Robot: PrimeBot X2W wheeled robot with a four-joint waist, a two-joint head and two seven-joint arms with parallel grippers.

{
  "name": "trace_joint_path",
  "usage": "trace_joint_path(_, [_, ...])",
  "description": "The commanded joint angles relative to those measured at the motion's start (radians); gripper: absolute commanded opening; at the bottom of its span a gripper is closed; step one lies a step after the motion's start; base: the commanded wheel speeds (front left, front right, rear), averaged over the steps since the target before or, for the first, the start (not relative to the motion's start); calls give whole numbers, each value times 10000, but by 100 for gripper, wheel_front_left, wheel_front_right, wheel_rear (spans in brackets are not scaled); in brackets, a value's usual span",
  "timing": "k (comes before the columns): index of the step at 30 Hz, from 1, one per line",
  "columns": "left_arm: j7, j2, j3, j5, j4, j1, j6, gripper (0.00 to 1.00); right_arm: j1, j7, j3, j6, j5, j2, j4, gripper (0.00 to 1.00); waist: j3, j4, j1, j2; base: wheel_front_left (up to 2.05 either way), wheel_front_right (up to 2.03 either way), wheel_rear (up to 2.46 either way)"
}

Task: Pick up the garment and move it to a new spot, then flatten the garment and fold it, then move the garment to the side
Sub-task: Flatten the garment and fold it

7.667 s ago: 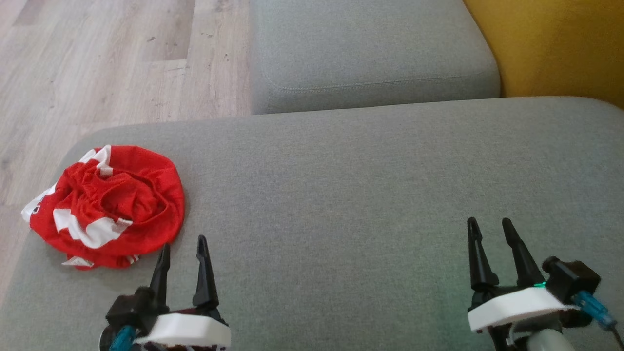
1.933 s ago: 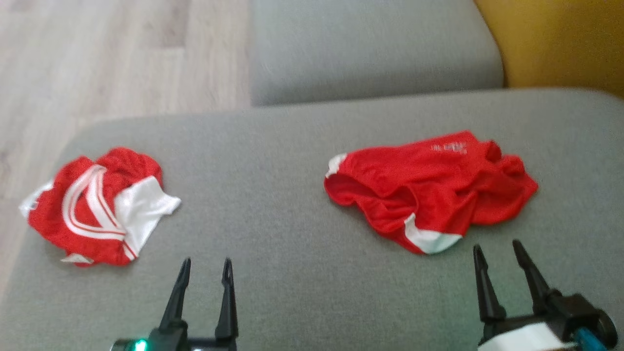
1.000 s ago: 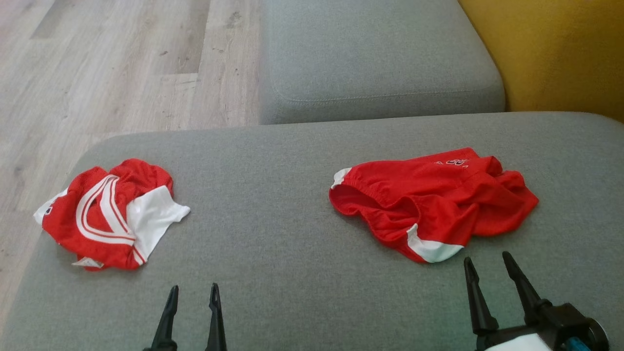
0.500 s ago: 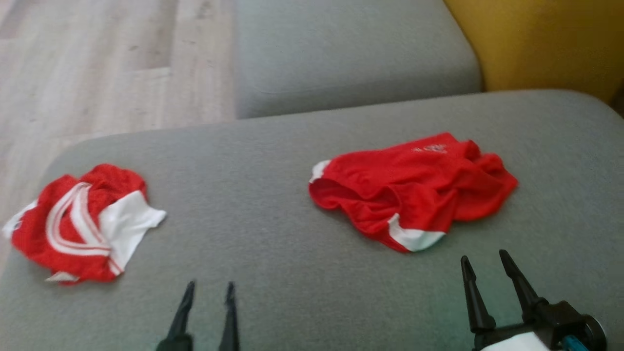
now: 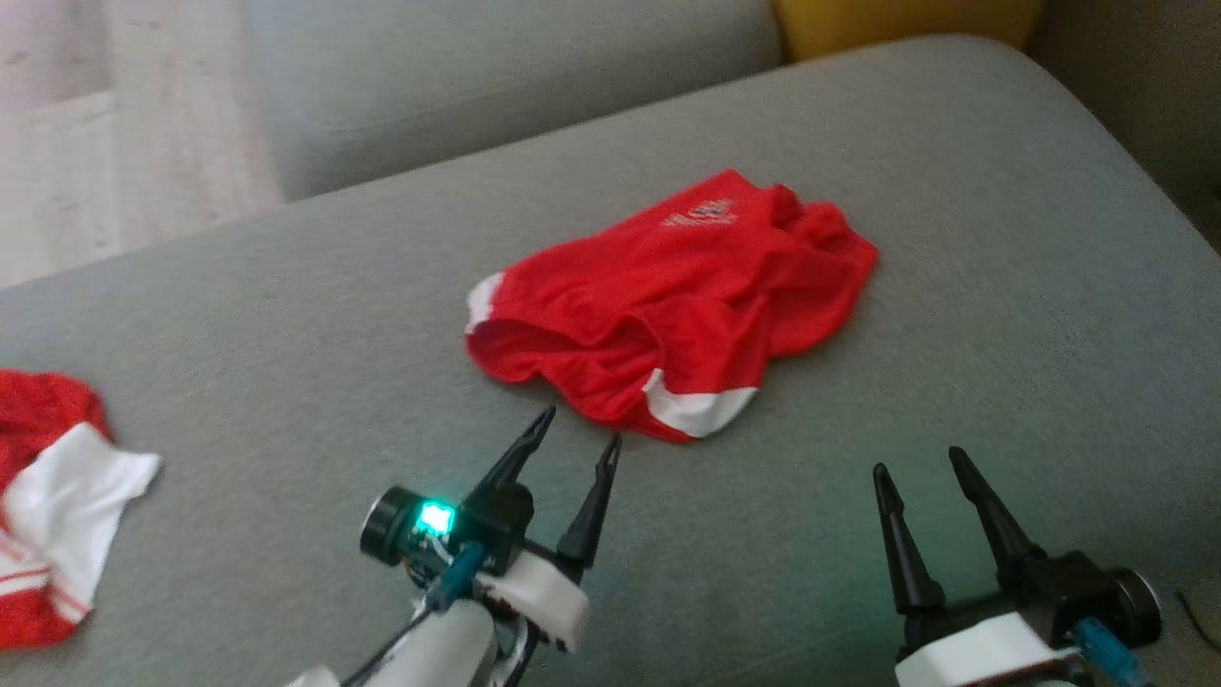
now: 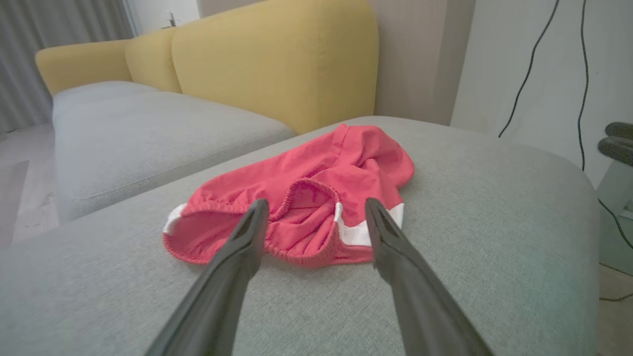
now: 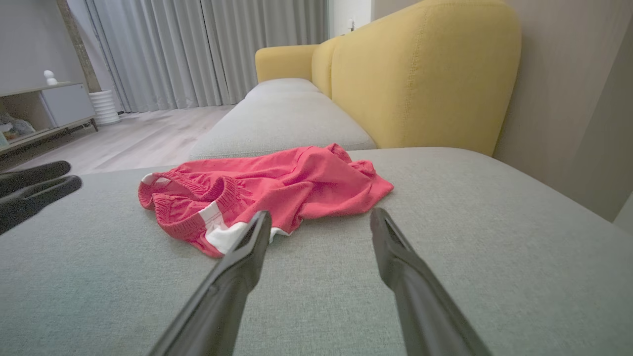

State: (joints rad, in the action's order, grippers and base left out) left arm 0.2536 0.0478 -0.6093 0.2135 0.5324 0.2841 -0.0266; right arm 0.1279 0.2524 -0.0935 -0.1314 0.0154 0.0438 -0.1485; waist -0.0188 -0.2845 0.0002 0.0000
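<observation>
Seems at the flattening step, left gripper (image 5: 580, 426) and right gripper (image 5: 917, 459) agape and empty near crumpled red white-trimmed fabric shorts (image 5: 668, 305) mid grey upholstered cushion (image 5: 954, 239); must next pinch opposite edges, spread.

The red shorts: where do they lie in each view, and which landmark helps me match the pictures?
Head view: the red shorts lie near the centre, slightly above the middle.
Left wrist view: red shorts in the middle of the picture.
Right wrist view: red shorts left of centre, at mid-height.
Shared landmark: the white hem patch on their near edge.
</observation>
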Motion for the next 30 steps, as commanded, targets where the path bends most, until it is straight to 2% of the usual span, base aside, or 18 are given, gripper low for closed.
trace_joint_path(1, [82, 24, 127, 155, 60, 705, -12, 100, -511, 94, -280, 7, -21, 64, 277, 100, -534, -648, -2, 0, 0, 0, 0])
trace_joint_path(3, [82, 24, -150, 482, 550, 1215, 70, 100, -606, 94, -292, 7, 50, 64, 259, 100, -721, -912, -2, 0, 0, 0, 0])
trace_joint_path(12, [82, 24, -917, 1131, 2483, 2976, -136, 100, -1056, 94, -550, 7, 318, 64, 196, 100, -1526, -1638, -2, 0, 0, 0, 0])
trace_joint_path(15, [82, 24, -1147, 1333, 3175, 3420, -75, 100, -1200, 94, -600, 7, 413, 64, 189, 100, -1725, -1810, -2, 0, 0, 0, 0])
trace_joint_path(20, [82, 24, -1340, 1604, 3574, 3882, -50, 100, -1251, 94, -584, 7, 536, 64, 122, 100, -1905, -1978, -2, 0, 0, 0, 0])
trace_joint_path(21, [82, 24, -1391, 1658, 3647, 3919, -8, 65, -1263, 94, -588, 7, 558, 64, 110, 100, -1917, -2006, -2, 0, 0, 0, 0])
trace_joint_path(22, [82, 24, -1438, 1709, 3712, 3954, 12, 45, -1275, 94, -597, 7, 570, 64, 98, 100, -1928, -2032, -2, 0, 0, 0, 0])
trace_joint_path(23, [82, 24, -1492, 1793, 3798, 3972, 74, 18, -1289, 94, -604, 7, 579, 64, 88, 100, -1934, -2054, -2, 0, 0, 0, 0])
trace_joint_path(24, [82, 24, -1565, 1872, 3933, 3992, 141, 0, -1308, 94, -618, 7, 589, 64, 81, 100, -1940, -2077, -2, 0, 0, 0, 0])
trace_joint_path(27, [82, 24, -1786, 2019, 4248, 4116, 233, 0, -1371, 94, -652, 7, 625, 64, 73, 100, -1926, -2117, -2, 0, 0, 0, 0])
trace_joint_path(30, [82, 24, -1884, 2202, 3953, 4201, 311, 0, -1348, 94, -651, 7, 634, 64, 56, 100, -1796, -2109, -2, 0, 0, 0, 0])
